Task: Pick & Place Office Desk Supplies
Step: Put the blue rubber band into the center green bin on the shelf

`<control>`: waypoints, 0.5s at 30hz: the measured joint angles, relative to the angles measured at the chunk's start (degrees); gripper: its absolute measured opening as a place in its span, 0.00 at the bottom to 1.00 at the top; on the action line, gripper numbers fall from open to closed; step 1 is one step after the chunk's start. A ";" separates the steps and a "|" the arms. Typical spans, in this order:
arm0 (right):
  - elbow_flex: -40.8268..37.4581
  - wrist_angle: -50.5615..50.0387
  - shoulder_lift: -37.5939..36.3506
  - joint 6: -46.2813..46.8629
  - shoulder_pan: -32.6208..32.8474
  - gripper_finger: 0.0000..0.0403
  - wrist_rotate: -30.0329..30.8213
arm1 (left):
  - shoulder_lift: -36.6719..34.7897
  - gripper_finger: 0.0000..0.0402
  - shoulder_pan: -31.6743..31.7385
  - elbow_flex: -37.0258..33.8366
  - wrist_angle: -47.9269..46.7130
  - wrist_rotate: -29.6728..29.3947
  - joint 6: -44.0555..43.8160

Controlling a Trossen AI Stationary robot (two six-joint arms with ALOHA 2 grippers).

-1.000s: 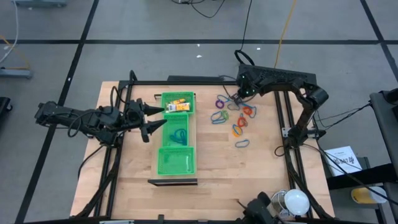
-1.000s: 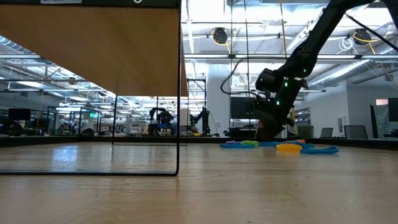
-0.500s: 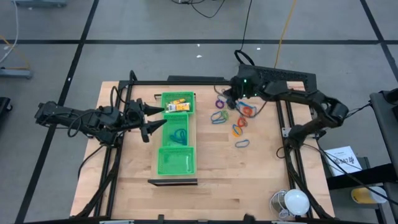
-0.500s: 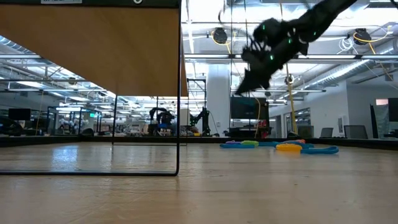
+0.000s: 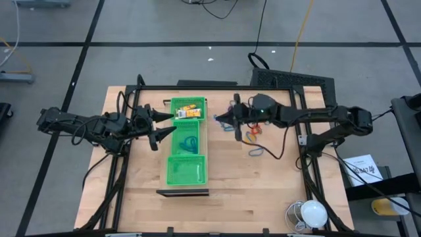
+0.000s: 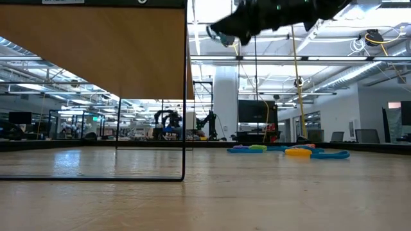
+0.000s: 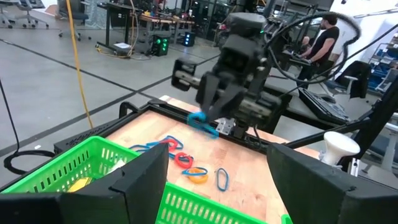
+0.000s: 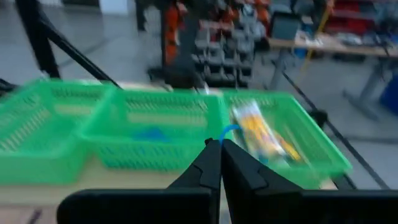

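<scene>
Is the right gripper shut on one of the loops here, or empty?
Shut on a blue loop. The right gripper has its fingers pressed together, with the loop hanging from the tips, raised over the table beside the green tray.

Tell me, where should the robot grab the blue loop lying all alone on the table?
Probably from straight above, pinching one long side of the lone loop. It lies flat on the table, so only its thin rim offers a hold.
</scene>
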 joint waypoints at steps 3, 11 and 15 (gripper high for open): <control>0.00 4.76 0.54 0.34 2.33 0.00 -2.00 | 0.00 0.71 0.00 0.00 0.01 0.00 0.00; 0.09 9.24 3.36 -0.38 4.85 0.00 -2.81 | -0.01 0.72 0.01 0.00 0.01 0.00 0.00; 0.07 7.19 2.83 0.59 4.85 0.00 -2.81 | 0.00 0.71 0.00 0.00 0.01 0.00 0.01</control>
